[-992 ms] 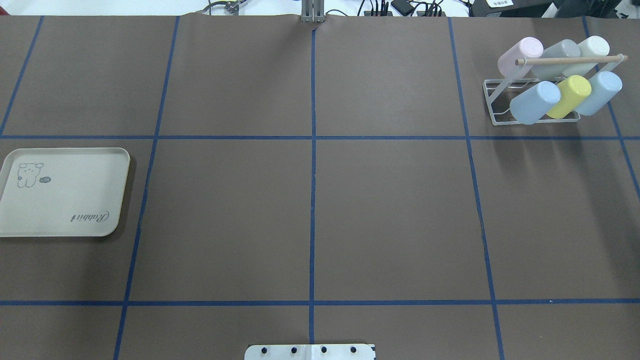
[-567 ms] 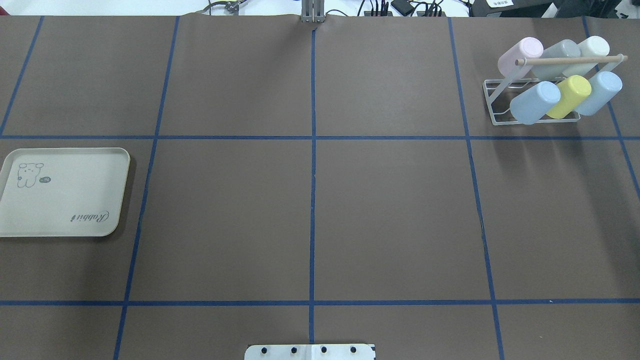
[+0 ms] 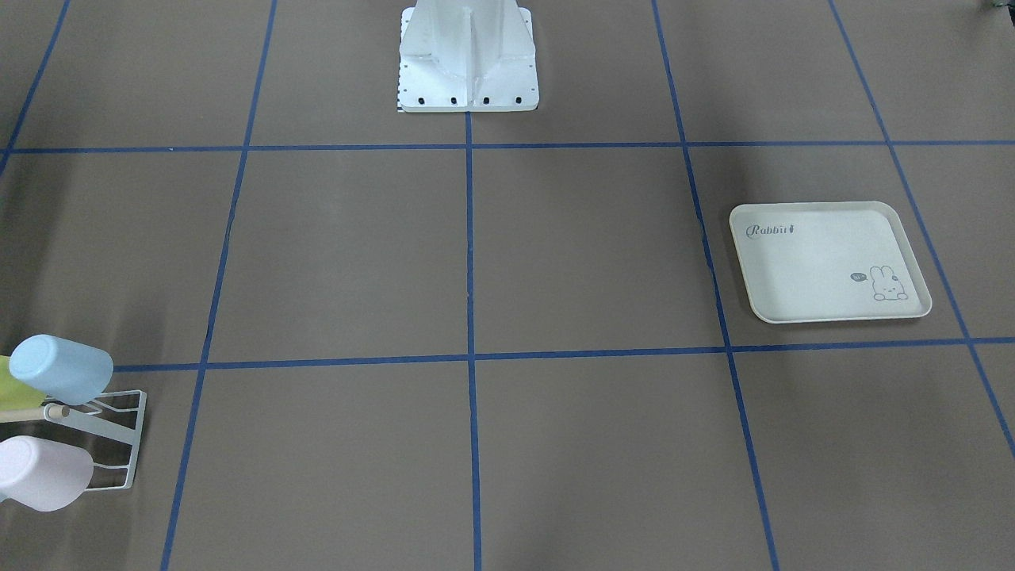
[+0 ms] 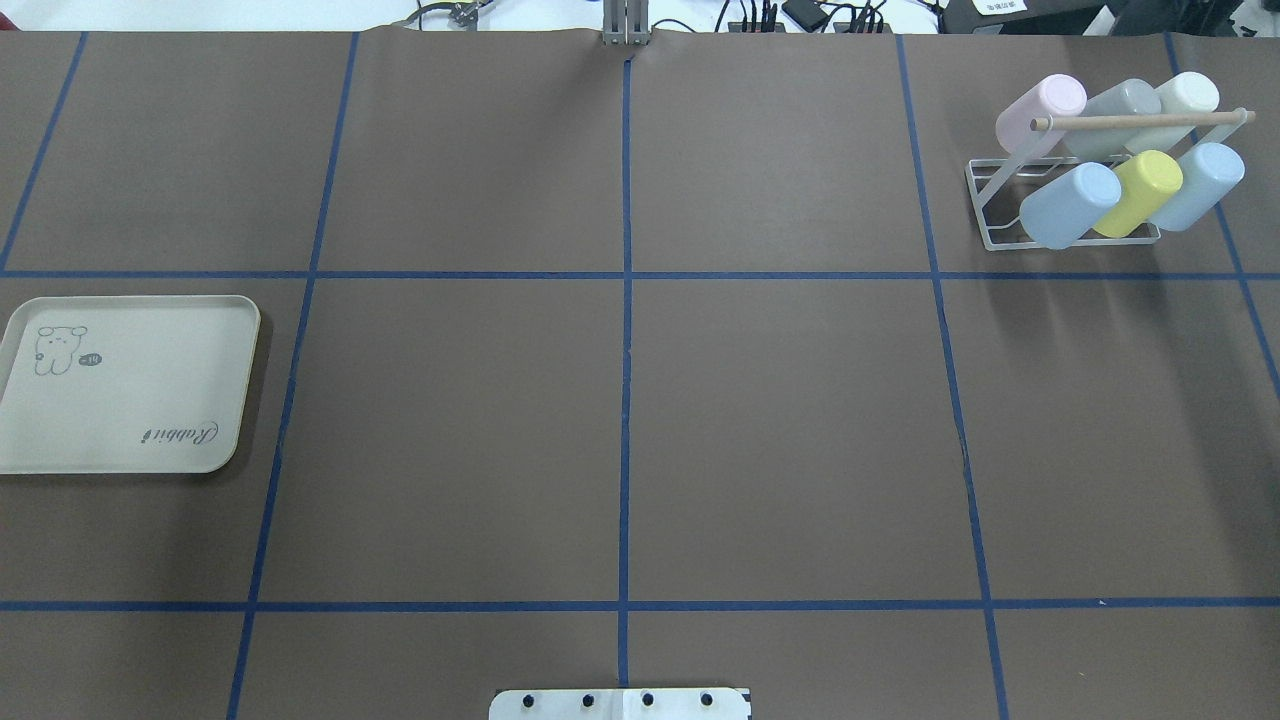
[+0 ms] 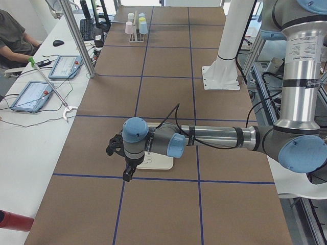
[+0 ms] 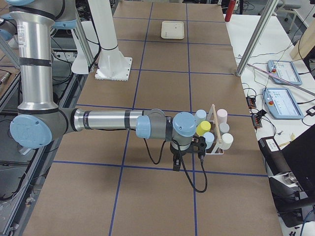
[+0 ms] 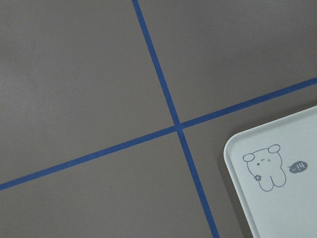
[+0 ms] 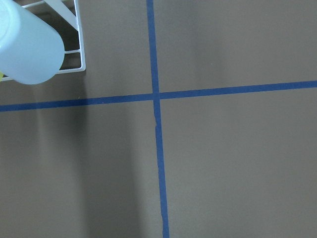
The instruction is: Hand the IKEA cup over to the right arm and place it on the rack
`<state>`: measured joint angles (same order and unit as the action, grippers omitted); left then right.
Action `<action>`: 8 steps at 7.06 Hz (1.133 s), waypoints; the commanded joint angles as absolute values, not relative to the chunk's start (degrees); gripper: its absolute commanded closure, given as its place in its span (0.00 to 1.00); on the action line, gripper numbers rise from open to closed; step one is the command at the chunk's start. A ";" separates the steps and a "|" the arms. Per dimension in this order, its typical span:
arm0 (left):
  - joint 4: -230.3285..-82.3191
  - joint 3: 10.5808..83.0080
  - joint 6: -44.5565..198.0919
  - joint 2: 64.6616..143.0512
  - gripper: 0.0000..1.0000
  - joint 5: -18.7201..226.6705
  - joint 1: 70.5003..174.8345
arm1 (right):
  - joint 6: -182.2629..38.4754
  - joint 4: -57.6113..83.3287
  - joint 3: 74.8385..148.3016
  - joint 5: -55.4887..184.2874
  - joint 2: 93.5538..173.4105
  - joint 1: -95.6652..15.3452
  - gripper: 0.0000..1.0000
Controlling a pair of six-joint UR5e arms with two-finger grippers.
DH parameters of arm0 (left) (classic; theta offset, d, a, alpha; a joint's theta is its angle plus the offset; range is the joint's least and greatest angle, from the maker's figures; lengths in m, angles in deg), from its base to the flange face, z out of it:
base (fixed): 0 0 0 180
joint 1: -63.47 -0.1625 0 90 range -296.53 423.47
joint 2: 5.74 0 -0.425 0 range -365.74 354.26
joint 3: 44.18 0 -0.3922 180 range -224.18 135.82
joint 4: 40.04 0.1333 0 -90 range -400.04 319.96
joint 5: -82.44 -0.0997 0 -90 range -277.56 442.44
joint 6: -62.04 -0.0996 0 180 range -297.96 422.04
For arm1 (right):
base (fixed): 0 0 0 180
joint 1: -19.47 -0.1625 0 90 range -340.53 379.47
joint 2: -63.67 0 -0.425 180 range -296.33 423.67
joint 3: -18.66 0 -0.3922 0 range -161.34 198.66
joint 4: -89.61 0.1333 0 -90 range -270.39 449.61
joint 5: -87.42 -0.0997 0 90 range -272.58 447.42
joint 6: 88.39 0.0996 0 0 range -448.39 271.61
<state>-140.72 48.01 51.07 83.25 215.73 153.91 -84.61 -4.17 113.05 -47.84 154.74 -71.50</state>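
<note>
The white wire rack [image 4: 978,205] with its wooden dowel [image 4: 1140,120] stands at the far right of the table and holds several pastel cups, among them a pink one [image 4: 1040,108], a yellow one [image 4: 1140,192] and a blue one [image 4: 1068,205]. The right arm [image 6: 103,120] reaches out low, and its gripper [image 6: 176,164] hangs just beside the rack [image 6: 216,147]. My left gripper [image 5: 126,174] hovers over bare table beside the tray. Both grippers are open. I see no cup in either one.
The cream rabbit-print tray [image 4: 120,385] lies empty at the table's left edge. The white robot base [image 3: 468,55] stands at the middle of the near edge. The right wrist view shows a blue cup [image 8: 29,49] on the rack's corner [image 8: 81,39].
</note>
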 commanded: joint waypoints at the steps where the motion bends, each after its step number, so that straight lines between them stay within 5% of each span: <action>1: -140.68 47.76 51.05 83.47 0.00 215.68 153.82 | -84.62 -4.17 113.23 -47.84 154.73 -71.50 0.00; 8: -140.68 47.49 51.14 83.91 0.00 214.54 153.74 | -85.23 -4.17 114.98 -49.95 158.14 -73.34 0.00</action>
